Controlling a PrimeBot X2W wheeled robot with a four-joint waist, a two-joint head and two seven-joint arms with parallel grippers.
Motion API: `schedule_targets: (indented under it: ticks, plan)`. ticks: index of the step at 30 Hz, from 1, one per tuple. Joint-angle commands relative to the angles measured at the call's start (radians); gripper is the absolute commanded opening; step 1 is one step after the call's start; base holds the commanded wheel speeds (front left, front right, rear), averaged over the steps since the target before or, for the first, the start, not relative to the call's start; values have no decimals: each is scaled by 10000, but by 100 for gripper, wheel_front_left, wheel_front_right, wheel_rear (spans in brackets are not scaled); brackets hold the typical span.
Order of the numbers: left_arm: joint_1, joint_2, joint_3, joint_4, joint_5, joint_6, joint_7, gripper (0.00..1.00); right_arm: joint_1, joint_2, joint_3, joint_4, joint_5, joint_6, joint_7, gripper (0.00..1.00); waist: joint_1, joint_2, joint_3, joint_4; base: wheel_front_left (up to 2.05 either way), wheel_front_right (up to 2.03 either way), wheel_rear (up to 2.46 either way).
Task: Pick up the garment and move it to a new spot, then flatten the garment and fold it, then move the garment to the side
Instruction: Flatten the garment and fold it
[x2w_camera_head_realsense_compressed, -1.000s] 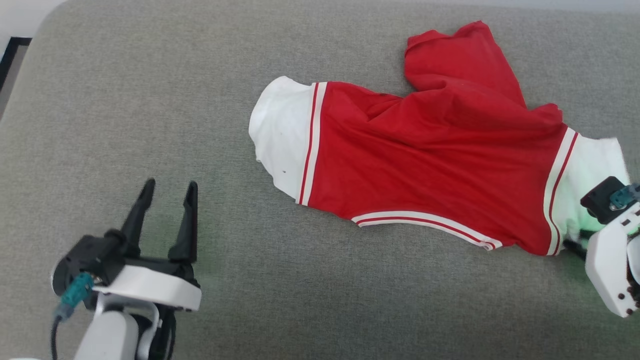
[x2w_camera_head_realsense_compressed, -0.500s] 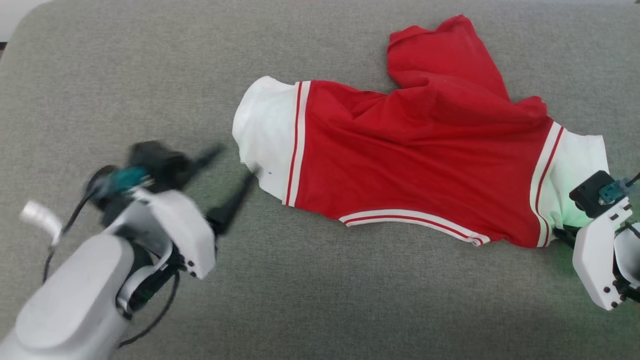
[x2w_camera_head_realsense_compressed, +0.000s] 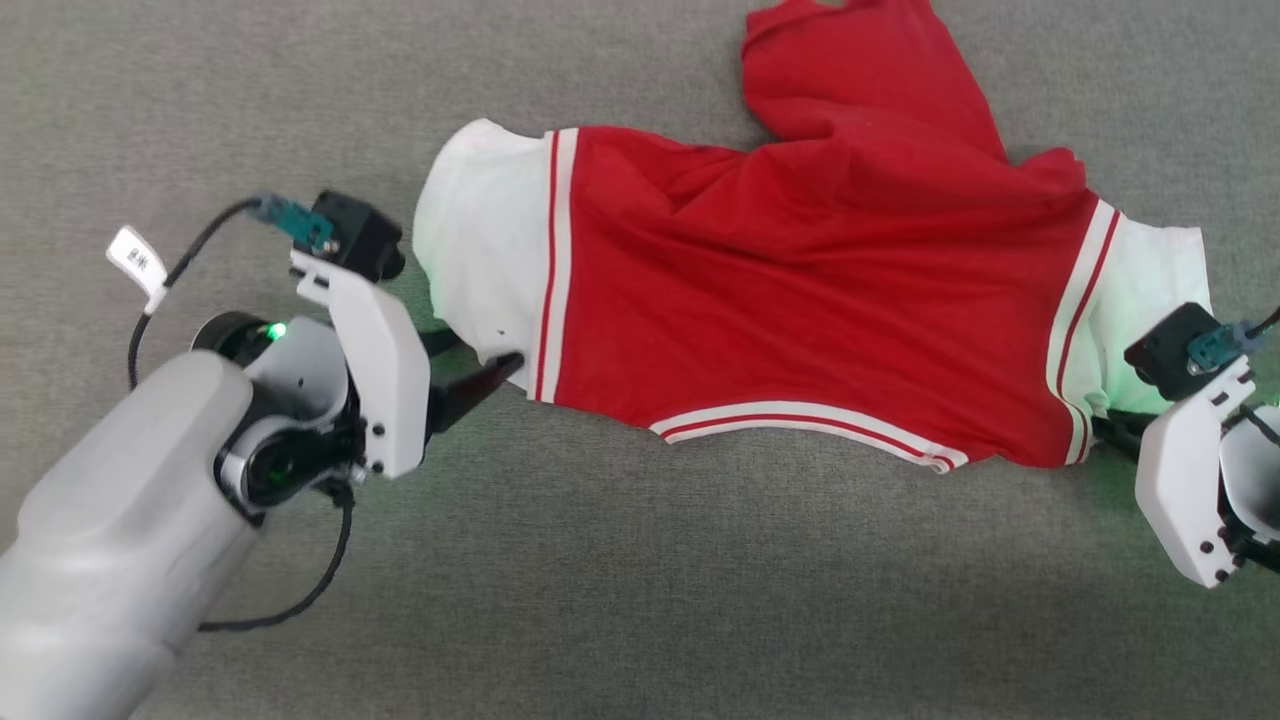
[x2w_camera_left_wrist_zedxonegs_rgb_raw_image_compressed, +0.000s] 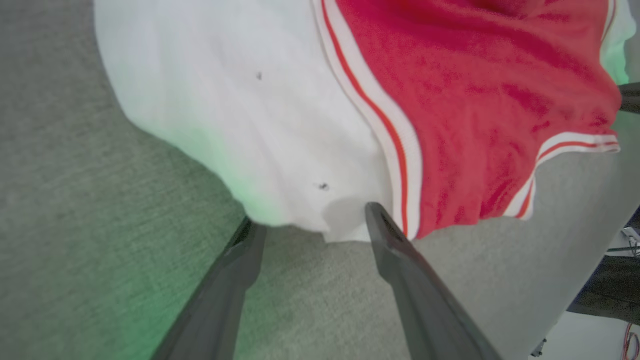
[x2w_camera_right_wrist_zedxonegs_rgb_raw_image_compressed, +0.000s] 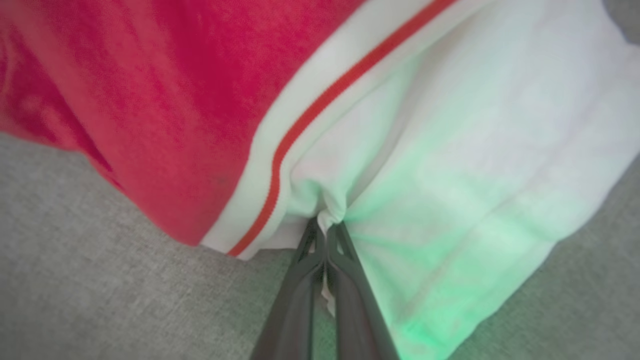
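The garment (x2w_camera_head_realsense_compressed: 800, 300) is a red shirt lying spread and wrinkled on the grey surface, with a white sleeve at each end and striped trim. My left gripper (x2w_camera_head_realsense_compressed: 485, 355) is open at the lower edge of the left white sleeve (x2w_camera_head_realsense_compressed: 480, 240). In the left wrist view, one of its fingertips (x2w_camera_left_wrist_zedxonegs_rgb_raw_image_compressed: 372, 210) lies over the sleeve hem (x2w_camera_left_wrist_zedxonegs_rgb_raw_image_compressed: 345, 227) and the other sits at the hem's edge. My right gripper (x2w_camera_right_wrist_zedxonegs_rgb_raw_image_compressed: 327, 232) is shut on a pinched fold of the right white sleeve (x2w_camera_right_wrist_zedxonegs_rgb_raw_image_compressed: 475, 150), close to the red stripe (x2w_camera_right_wrist_zedxonegs_rgb_raw_image_compressed: 300, 135). In the head view the right gripper (x2w_camera_head_realsense_compressed: 1110, 430) is mostly hidden by its white wrist housing.
A grey woven cushion surface (x2w_camera_head_realsense_compressed: 640, 600) lies under everything. A black cable with a white tag (x2w_camera_head_realsense_compressed: 140, 265) loops beside my left wrist. In the left wrist view, the surface's edge and dark items on the floor (x2w_camera_left_wrist_zedxonegs_rgb_raw_image_compressed: 610, 290) show at the lower right.
My left arm swung from the lower left up to the left sleeve, staying open. My right gripper closed on the right sleeve. The head camera shifted, so the whole scene sits higher and further left.
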Motion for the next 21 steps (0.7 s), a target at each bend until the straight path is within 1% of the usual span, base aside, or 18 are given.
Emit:
schedule_targets:
  ticks: [1, 5, 6, 7, 8, 9, 11, 16, 21]
  plan:
    - [-129, -156, -108, 209, -203, 27, 20, 100, 107, 372, 284, 529, -176, -157, 170, 0, 0, -1, 155, -89, 0, 0, 0]
    - [-373, -380, -417, 736, -676, 30, 45, 100, 2, 424, 369, 614, -213, -167, 132, 0, 0, -1, 324, -182, 0, 0, 0]
    - [-407, -393, -553, 818, -768, 30, 77, 74, -11, 440, 389, 623, -218, -167, 122, 0, 0, -1, 337, -206, 0, 0, 0]
    - [-408, -393, -687, 863, -884, 30, 123, 42, -19, 458, 393, 627, -218, -168, 111, 0, 0, -1, 348, -235, 0, 0, 0]
    - [-377, -432, -787, 846, -1091, 30, 146, 7, -45, 486, 372, 634, -217, -167, 71, 0, 0, -1, 357, -265, 0, 0, 0]
    - [-362, -471, -840, 815, -1319, 28, 132, 0, -50, 510, 333, 653, -221, -168, 17, 0, 0, -1, 351, -286, 0, 0, 0]
    - [-400, -413, -890, 673, -1516, 20, -144, 0, -61, 559, 288, 690, -241, -168, -144, 0, 0, -1, 294, -327, 0, 0, 0]
    - [-486, 58, -895, 351, -1897, 20, -1030, 0, -110, 660, -163, 520, -122, -165, -765, 0, 0, -1, 7, -441, 0, 0, 0]
    - [-478, 502, -719, -271, -2215, 20, -2153, 0, 162, 523, -1125, 167, -16, -112, -1401, 0, 0, -1, -219, -509, 0, 0, 0]
